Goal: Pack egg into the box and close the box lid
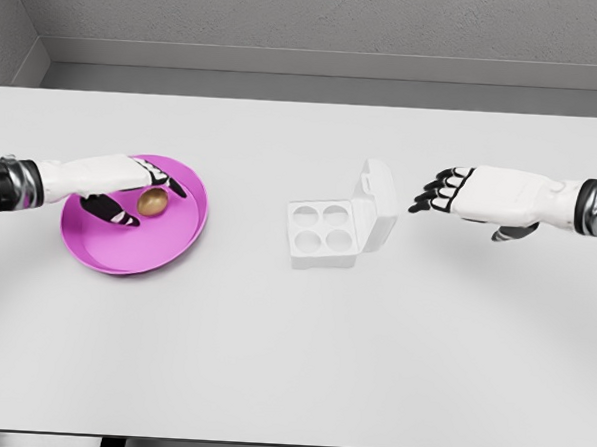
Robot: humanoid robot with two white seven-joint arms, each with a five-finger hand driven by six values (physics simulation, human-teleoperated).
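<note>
A brown egg (152,202) lies in a magenta plate (137,252) on the left of the table. My left hand (140,194) reaches over the plate, its fingers spread around the egg, thumb below it and fingers above; I cannot tell whether they touch it. A white egg box (324,231) with four empty cups sits near the middle, its lid (378,203) standing open on the right side. My right hand (438,193) hovers just right of the lid, fingers relaxed and pointing at it, holding nothing.
The white table (291,363) stretches wide, with its front edge near the bottom of the view. A grey wall (308,34) runs behind the far edge.
</note>
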